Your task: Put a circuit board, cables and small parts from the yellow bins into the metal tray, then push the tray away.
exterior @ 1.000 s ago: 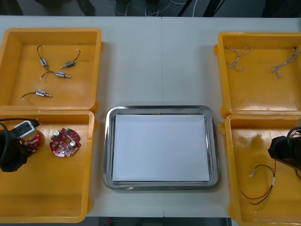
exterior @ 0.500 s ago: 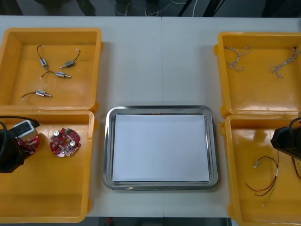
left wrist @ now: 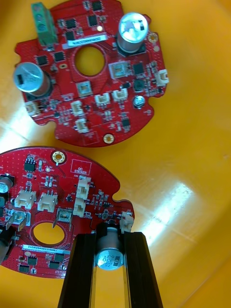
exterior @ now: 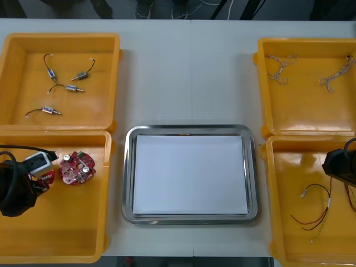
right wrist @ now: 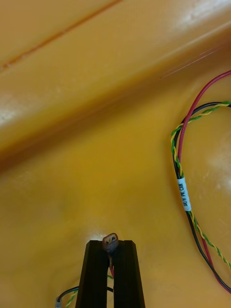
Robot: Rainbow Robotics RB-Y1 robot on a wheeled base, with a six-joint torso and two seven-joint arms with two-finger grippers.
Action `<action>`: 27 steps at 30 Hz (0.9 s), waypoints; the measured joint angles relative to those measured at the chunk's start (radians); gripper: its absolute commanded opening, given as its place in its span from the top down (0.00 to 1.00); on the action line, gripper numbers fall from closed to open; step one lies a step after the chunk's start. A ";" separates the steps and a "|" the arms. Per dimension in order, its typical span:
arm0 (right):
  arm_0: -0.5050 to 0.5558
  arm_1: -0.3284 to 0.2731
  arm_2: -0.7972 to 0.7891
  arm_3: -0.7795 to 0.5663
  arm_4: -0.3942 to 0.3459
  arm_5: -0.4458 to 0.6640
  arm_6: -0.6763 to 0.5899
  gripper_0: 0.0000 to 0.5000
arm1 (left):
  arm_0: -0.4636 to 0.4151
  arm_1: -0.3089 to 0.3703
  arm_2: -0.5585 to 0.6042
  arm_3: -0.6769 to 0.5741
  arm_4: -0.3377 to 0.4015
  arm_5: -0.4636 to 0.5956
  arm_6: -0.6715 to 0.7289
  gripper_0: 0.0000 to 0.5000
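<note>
Two round red circuit boards lie in the near left yellow bin. My left gripper is shut on a silver cylinder standing at the rim of the nearer circuit board. The other board lies free just beyond it. In the near right bin my right gripper is shut on the small end plug of a red and yellow cable, which loops over the bin floor. The metal tray, white inside, sits between the bins.
Several small metal parts with short wires lie in the far left bin. Two twisted cables lie in the far right bin. Bare table stretches beyond the tray to the far edge.
My left gripper has shifted right and nearer with the held board, bringing it close beside the other board. My right gripper has edged right, dragging the cable a little.
</note>
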 measured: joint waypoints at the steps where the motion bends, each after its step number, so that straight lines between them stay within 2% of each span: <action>1: 0.000 0.000 0.000 0.000 0.000 0.000 0.000 1.00 | 0.007 -0.009 0.000 -0.012 -0.023 0.006 0.015 1.00; 2: 0.000 0.000 0.000 0.000 0.000 0.000 0.000 1.00 | 0.015 -0.018 0.000 -0.025 -0.048 0.013 0.038 1.00; 4: 0.000 0.000 0.000 0.000 0.000 0.000 0.000 0.69 | 0.034 -0.034 0.000 -0.048 -0.093 0.022 0.099 1.00; 5: 0.000 0.000 0.000 0.000 0.000 0.000 0.000 0.57 | 0.044 -0.040 0.000 -0.056 -0.107 0.023 0.128 1.00; 7: 0.000 0.000 -0.001 0.000 0.000 0.000 0.000 0.12 | 0.066 -0.048 0.000 -0.072 -0.135 0.023 0.195 1.00; 8: 0.000 0.000 -0.001 0.000 0.000 0.000 0.000 0.03 | 0.077 -0.051 0.000 -0.078 -0.144 0.023 0.222 1.00; 9: 0.000 0.000 -0.001 0.000 0.000 0.000 0.000 0.00 | 0.088 -0.055 0.001 -0.083 -0.151 0.023 0.244 1.00; 16: -0.001 0.000 -0.002 0.000 0.000 0.007 0.000 0.00 | 0.135 -0.074 0.002 -0.087 -0.167 0.023 0.255 1.00; 27: -0.006 -0.014 -0.040 -0.015 -0.041 0.064 0.000 0.00 | 0.143 -0.082 -0.003 -0.085 -0.199 -0.001 0.255 1.00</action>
